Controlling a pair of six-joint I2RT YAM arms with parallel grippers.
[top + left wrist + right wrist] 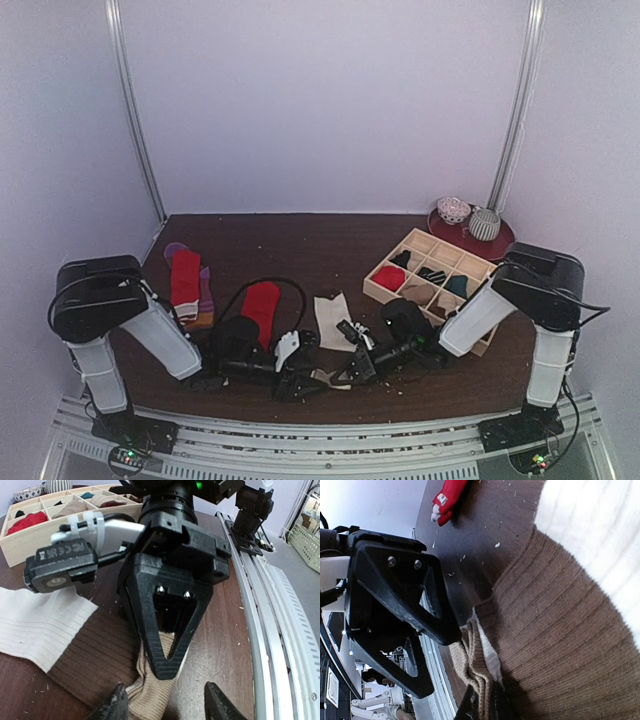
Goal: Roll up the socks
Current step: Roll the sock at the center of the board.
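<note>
White walls enclose a dark brown bench (pixel 300 240), seen from above with both arms reaching to its lower centre. A cream-and-brown sock (pixel 95 650) lies flat there, its cream ribbed part toward the left of the left wrist view and its tan end at the bottom centre.

The right tool (pixel 168 666) is closed, its tips pinching that tan end, which bunches up between them in the right wrist view. The left tool (pixel 166 706) stands apart, one finger on either side of the same tan end, clamped on nothing.

In the overhead view:
- A plain red sock (pixel 262 303) lies left of centre.
- A red sock over a purple and orange one (pixel 186 280) lies further left.
- A wooden grid tray (pixel 372 290) sits to the right, with dark and red items in its compartments.
</note>
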